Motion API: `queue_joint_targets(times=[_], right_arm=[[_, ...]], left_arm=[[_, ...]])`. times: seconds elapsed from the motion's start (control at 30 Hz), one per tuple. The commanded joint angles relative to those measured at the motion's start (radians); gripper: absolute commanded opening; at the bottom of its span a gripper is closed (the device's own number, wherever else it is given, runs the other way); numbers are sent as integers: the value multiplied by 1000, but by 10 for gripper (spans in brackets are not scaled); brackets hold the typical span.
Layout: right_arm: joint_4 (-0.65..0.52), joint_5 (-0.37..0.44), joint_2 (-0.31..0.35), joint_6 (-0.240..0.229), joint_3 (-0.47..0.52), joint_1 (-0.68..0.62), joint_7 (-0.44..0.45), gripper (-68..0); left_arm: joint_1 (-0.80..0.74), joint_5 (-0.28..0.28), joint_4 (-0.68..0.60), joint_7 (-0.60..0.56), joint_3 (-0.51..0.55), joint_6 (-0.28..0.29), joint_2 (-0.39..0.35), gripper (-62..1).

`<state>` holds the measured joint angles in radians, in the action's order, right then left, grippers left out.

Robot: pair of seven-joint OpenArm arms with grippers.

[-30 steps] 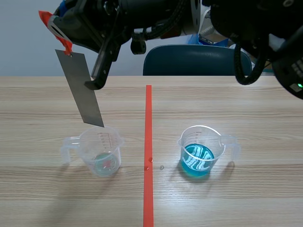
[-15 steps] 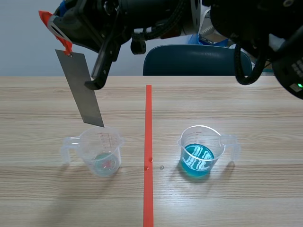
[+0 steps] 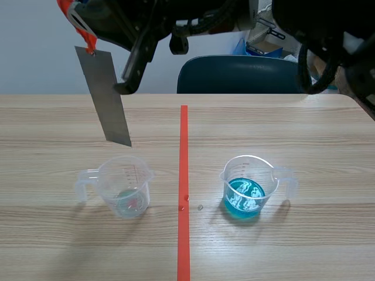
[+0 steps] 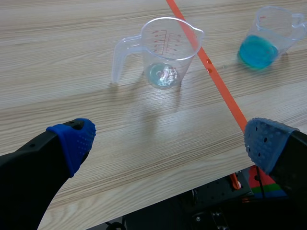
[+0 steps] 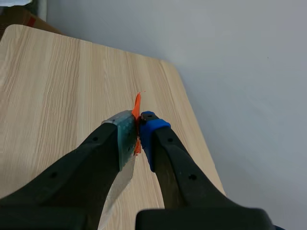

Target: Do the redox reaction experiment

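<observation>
Lifted higher, the metal strip hangs pinched in my right pincer; my left pincer is spread. I would carry it steadily to the blue beaker, 4 o'clock.

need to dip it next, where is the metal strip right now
In the scene view the metal strip hangs left of the red tape line, pinched at its top by the right gripper, its lower end just above the near-empty cup.

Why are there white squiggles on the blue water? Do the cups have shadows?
Scene view: the squiggles are glare, probably lamps reflected on the blue liquid. Left wrist view: the clear cup throws soft, faint shadows on the table, so the light looks gentle and spread out.
</observation>
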<state>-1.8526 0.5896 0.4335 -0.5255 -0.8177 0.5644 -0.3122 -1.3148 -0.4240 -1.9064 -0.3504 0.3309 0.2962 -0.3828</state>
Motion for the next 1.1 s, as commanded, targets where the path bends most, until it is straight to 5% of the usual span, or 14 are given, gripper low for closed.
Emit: queue_joint_targets(times=[0.0,0.57,1.07], right_arm=[[-15,23,28,4,19,11,17,-667],[-58,154,341,-12,98,-11,148,-667],[-60,164,500,-140,418,-279,189,-667]], left_arm=[[-2,-2,-13,-20,8,3,5,14],[-2,-2,-13,-20,8,4,5,14],[-2,-2,-13,-20,8,4,5,14]])
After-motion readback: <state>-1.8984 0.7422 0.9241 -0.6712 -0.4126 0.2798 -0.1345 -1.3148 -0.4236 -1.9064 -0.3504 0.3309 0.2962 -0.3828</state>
